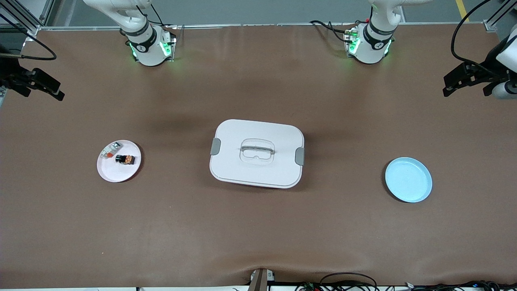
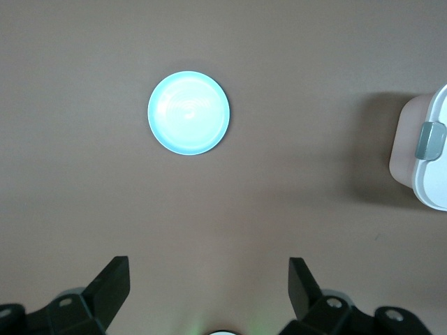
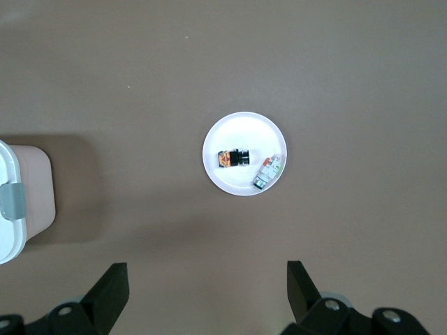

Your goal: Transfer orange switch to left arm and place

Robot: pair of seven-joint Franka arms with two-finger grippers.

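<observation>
One box [image 1: 257,153], two plates, two small parts. The orange switch [image 1: 125,159] lies on the white plate [image 1: 113,171] beside a white-grey piece [image 1: 111,149], toward the right arm's end of the bench [image 1: 258,226]. Left gripper [image 2: 209,286] over bare bench near the blue plate [image 1: 408,180] and right gripper [image 3: 207,286] near the white plate: fingers spread wide, holding nothing.

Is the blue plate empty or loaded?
Empty. The blue plate shows only its bare surface in the front and left wrist views.

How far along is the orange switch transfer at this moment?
Nothing looks done: the orange switch lies on the white plate beside a white-grey piece. Nothing is in hand; the right gripper hangs open high over that plate, the left gripper open over the table near the empty blue plate. Pickup, handover past the box and placement remain.
</observation>
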